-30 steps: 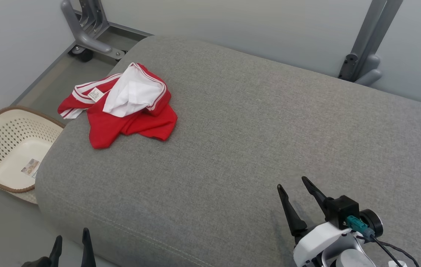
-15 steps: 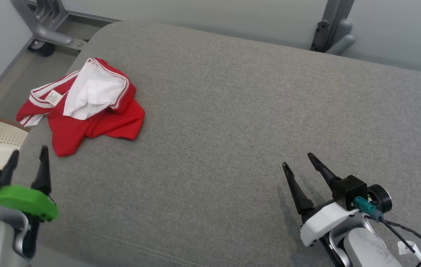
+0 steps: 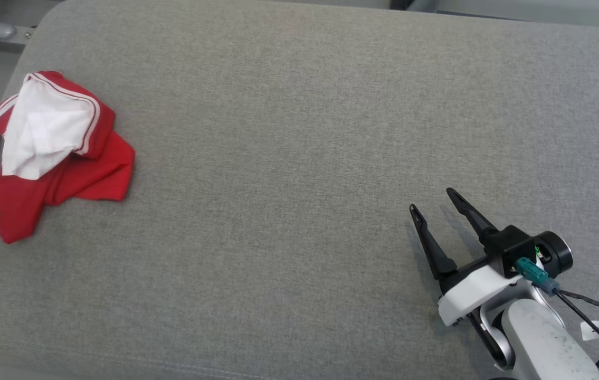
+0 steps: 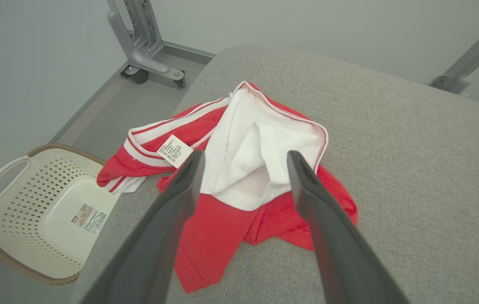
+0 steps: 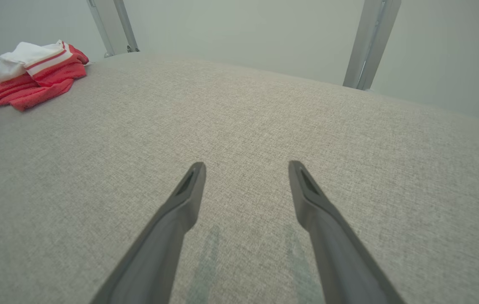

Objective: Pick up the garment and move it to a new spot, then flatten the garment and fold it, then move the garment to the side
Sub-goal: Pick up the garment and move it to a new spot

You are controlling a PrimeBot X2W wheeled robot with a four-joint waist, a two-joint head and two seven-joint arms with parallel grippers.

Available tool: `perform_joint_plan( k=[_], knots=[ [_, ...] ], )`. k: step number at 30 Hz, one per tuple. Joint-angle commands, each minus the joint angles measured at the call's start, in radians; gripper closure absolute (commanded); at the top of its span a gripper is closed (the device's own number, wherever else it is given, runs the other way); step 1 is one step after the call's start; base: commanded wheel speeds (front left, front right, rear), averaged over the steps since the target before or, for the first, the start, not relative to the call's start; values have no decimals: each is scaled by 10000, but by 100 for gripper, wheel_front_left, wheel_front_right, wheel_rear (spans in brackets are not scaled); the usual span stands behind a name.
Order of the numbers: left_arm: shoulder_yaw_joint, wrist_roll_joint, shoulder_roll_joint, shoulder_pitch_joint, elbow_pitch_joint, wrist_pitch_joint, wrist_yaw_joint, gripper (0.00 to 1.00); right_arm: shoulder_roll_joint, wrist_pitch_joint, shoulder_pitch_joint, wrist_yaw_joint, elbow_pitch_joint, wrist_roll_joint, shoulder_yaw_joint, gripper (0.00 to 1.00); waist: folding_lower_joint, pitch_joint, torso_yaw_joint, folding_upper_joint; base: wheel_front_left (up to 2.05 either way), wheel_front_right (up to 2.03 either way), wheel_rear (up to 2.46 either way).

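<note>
The grey cushion point(image 3: 299, 132) carries the crumpled red-and-white garment point(image 4: 222, 236) at its corner, directly ahead of the left hand point(image 4: 244, 155), with one striped end past the edge near the basket point(image 4: 20, 198). A shallow pinch on one loose layer could drag it off. Both hands gape wide and empty, the right hand point(image 3: 431, 198) over bare cushion, well apart from the garment.

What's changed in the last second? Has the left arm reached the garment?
The left gripper has come up from the near edge to the garment; its open fingers now frame it, nothing gripped. The head camera swung too, so that view's shift is no move of things. Unchanged: garment crumpled at the cushion's left end, right gripper open above bare cushion.
</note>
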Motion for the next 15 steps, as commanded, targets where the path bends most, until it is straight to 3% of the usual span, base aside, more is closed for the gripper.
perform_joint_plan(
  k=[1,15],
  knots=[
    [-85,-389,168,-248,155,334,21,0,-153,-25,-170,-15,-120,-44,-36,0,0,627,-619,0,0,0,0],
    [-501,-1383,473,-1163,1975,1913,20,0,-586,-25,-600,-15,-803,-57,-101,0,0,1806,-1441,0,0,0,0]
  ],
)
